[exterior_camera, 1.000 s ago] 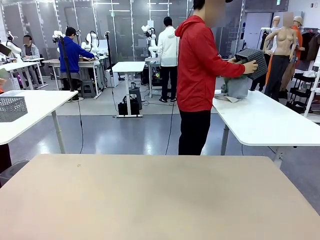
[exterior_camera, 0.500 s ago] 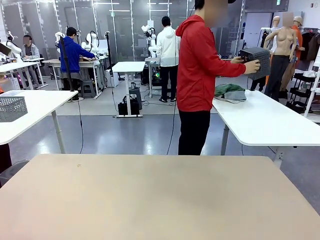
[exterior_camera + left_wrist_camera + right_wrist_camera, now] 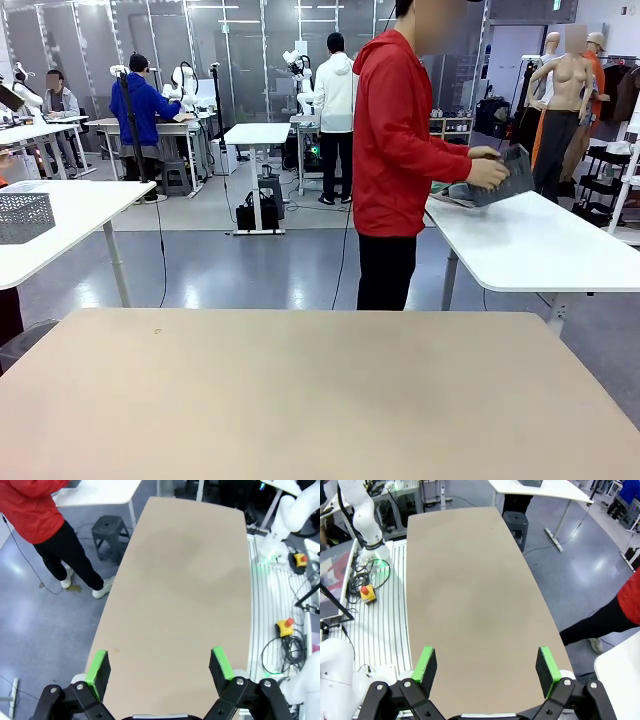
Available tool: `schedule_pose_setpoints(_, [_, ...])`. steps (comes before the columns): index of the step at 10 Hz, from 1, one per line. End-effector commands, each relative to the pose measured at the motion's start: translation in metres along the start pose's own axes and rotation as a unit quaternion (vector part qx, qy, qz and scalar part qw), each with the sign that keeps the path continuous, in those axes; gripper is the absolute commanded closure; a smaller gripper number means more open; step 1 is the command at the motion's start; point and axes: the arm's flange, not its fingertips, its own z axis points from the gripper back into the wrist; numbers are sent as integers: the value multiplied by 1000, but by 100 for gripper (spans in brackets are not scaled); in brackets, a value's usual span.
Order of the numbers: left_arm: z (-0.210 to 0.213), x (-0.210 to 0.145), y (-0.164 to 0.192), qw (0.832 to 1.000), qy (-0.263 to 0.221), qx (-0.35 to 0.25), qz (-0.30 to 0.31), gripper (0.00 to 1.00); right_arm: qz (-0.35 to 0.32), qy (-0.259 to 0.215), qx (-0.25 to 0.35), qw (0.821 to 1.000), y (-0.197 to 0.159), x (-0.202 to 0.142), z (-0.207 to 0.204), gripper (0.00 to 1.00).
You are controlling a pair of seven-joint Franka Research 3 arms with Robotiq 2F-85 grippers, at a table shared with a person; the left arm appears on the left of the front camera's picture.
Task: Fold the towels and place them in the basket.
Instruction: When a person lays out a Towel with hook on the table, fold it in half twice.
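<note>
We see the left end effector (image 3: 159, 669) and the right end effector (image 3: 485, 664), black with green pads, both wide open and empty above the long beige desk (image 3: 300, 400). Beyond it, a person in a red hooded jacket (image 3: 395, 130) stands at a white desk (image 3: 530, 240). One hand (image 3: 487, 172) holds the dark grey mesh basket (image 3: 508, 178) tilted against the crumpled towels (image 3: 446, 191) lying there.

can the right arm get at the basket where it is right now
Probably not. The basket is in the person's hand over a separate white table, across a gap of floor from the tan table that the open right gripper hangs above.
</note>
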Motion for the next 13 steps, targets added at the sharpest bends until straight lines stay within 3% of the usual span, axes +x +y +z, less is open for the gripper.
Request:
schedule_pose_setpoints(1, [-10,0,-7,1000,23,2,-10,0,-9,23,-15,1000,4,6,-2,0])
schedule_pose_setpoints(5, [-12,3,-9,998,55,-3,-25,0,-1,52,-16,999,2,12,-5,0])
schedule_pose_setpoints(6, [-7,1,0,1000,27,-7,-6,0,4,29,-10,1000,-1,4,0,0])
schedule_pose_setpoints(13, [-7,1,0,1000,27,-7,-6,0,4,29,-10,1000,-1,4,0,0])
